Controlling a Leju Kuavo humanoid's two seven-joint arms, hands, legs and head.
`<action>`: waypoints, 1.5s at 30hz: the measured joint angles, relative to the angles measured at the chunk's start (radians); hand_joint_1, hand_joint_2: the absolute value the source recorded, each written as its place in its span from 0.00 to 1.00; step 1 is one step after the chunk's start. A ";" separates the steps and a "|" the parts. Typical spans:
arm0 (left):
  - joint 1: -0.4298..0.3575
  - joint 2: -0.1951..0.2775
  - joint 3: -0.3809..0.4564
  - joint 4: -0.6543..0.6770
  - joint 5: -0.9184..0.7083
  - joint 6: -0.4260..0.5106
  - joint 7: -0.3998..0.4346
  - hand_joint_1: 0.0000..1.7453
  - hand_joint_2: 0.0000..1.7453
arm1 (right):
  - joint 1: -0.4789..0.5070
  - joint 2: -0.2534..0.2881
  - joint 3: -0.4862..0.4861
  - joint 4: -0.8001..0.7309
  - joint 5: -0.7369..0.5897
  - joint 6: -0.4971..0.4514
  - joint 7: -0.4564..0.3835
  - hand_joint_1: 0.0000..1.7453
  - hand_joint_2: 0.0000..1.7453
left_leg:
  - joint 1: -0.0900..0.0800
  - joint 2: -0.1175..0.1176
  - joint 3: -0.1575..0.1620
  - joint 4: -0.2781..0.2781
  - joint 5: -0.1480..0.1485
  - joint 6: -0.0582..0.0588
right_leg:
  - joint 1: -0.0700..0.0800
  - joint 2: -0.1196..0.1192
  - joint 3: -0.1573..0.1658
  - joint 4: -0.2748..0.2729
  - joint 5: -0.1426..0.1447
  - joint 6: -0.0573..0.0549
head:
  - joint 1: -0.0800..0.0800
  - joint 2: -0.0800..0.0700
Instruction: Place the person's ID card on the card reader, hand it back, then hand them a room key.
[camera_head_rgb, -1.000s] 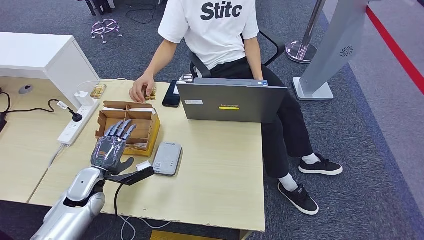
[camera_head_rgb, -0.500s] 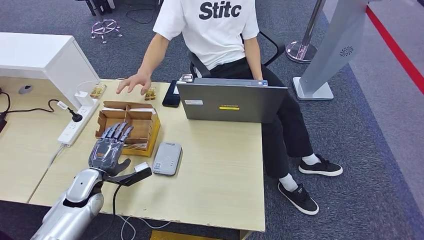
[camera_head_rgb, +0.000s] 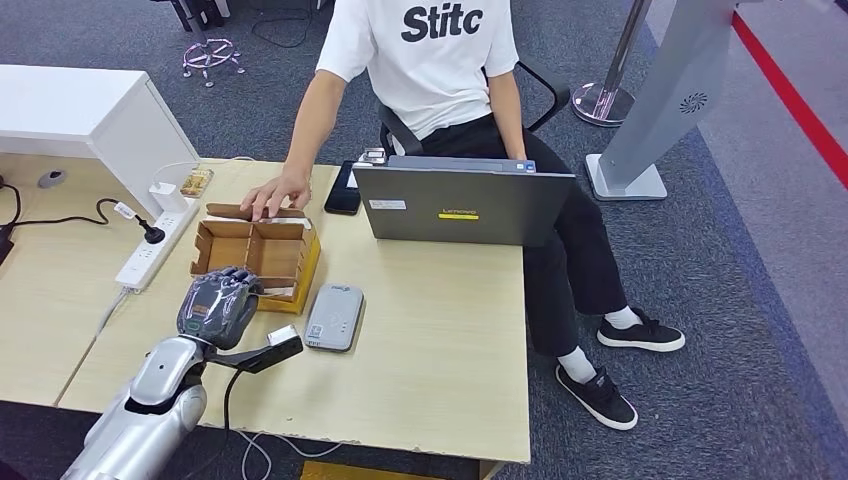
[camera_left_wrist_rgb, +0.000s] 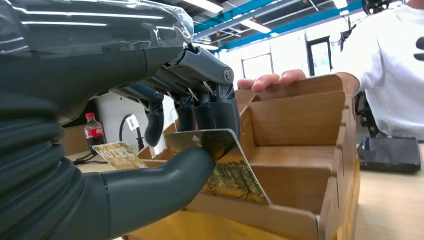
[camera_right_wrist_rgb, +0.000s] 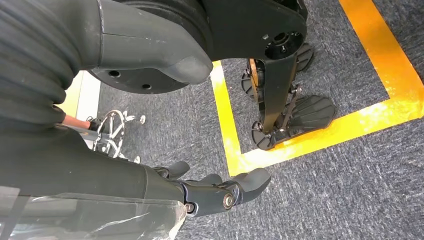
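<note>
1. We see one brown cardboard box (camera_head_rgb: 262, 252) on the wooden table (camera_head_rgb: 440, 330), split into compartments; the head view shows two open ones side by side, with further slots along its near edge.
2. Our left hand (camera_head_rgb: 213, 305) is at the near left corner of that box, fingers curled down into it. In the left wrist view the thumb and fingers (camera_left_wrist_rgb: 210, 107) pinch one room key card (camera_left_wrist_rgb: 220, 160) printed with a picture, standing tilted in a near slot.
3. A second printed card (camera_left_wrist_rgb: 119, 154) lies just beside it in the same view; we cannot tell which compartment holds it.
4. One person's hand (camera_head_rgb: 270, 195) rests on the box's far edge.
5. One grey card reader (camera_head_rgb: 334, 315) lies just right of the box, near our hand.
6. One laptop (camera_head_rgb: 463, 203), one black phone (camera_head_rgb: 343, 190) and one white power strip (camera_head_rgb: 150, 245) also sit on the table.
7. Our right hand (camera_right_wrist_rgb: 215, 192) hangs over the carpet, fingers loosely bent, holding nothing.
</note>
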 joint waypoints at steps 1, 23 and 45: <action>0.000 -0.001 0.002 0.000 0.001 0.005 -0.001 1.00 1.00 | 0.000 0.000 -0.001 0.000 0.001 0.000 0.000 0.00 1.00 | 0.000 0.000 0.000 0.000 0.000 0.000 | 0.000 0.000 0.000 0.000 0.000 0.000 | 0.000 0.000; -0.041 -0.008 0.067 -0.075 0.011 0.191 0.010 1.00 1.00 | 0.000 0.000 -0.008 0.000 0.016 -0.011 -0.006 0.00 1.00 | 0.000 0.000 0.000 0.000 0.000 0.000 | 0.000 0.000 0.000 0.000 0.000 0.000 | 0.000 0.000; -0.101 -0.008 0.107 -0.194 0.042 0.201 0.018 0.45 1.00 | -0.001 0.000 -0.013 0.000 0.024 -0.012 -0.014 0.00 1.00 | 0.000 0.000 0.000 0.000 0.000 0.000 | 0.000 0.000 0.000 0.000 0.000 0.000 | 0.000 0.000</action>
